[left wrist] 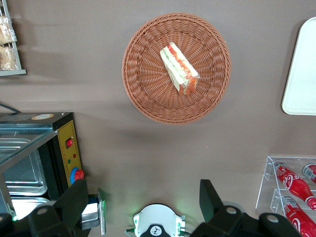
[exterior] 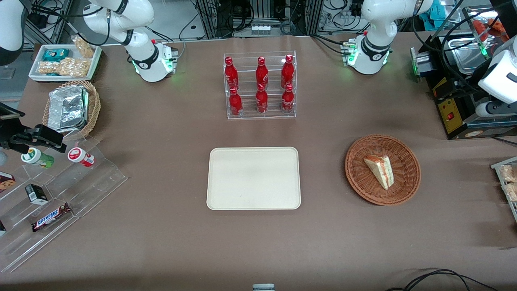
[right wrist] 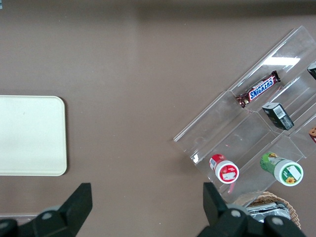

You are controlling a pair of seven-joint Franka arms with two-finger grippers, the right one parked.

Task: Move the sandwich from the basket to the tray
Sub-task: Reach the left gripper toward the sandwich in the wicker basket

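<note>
The sandwich [exterior: 380, 170] [left wrist: 178, 69], a pale bread wedge with red-orange and green filling, lies in the round reddish-brown wicker basket [exterior: 404, 155] [left wrist: 148, 84]. The cream tray [exterior: 253, 178] [left wrist: 302, 74] lies flat and bare beside the basket, toward the parked arm's end. My gripper [left wrist: 143, 200] hangs high over the table, farther from the front camera than the basket, with its own arm's base off to the side. Its two dark fingers [left wrist: 75, 197] stand wide apart and hold nothing. In the front view the arm's white wrist [exterior: 501, 79] and black gripper show at the working arm's end.
A clear rack of red bottles [exterior: 260, 87] stands farther from the front camera than the tray. A black machine with metal pans [exterior: 456, 101] sits close to the basket. A snack rack [exterior: 507, 182], an acrylic step shelf [exterior: 52, 194] and a foil-filled tan basket [exterior: 72, 107] line the table's ends.
</note>
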